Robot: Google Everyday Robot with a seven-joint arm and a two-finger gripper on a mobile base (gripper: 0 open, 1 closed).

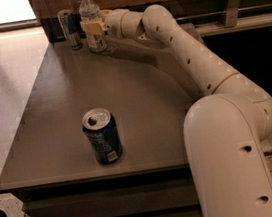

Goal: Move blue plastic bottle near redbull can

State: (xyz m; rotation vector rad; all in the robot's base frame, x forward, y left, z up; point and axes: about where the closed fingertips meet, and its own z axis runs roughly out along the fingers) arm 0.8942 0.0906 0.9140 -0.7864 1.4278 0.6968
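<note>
The blue plastic bottle [92,16], clear with a white cap and pale label, stands upright at the far edge of the table. The slim redbull can [69,29] stands just left of it, a small gap between them. My gripper [92,28] reaches in from the right at the end of the long white arm, and its yellowish fingers sit around the bottle's middle.
A wider dark blue can [101,136] with an open top stands near the front of the grey table [140,105]. A wooden wall and a metal rail run behind the table. My white arm crosses the table's right side. The floor lies to the left.
</note>
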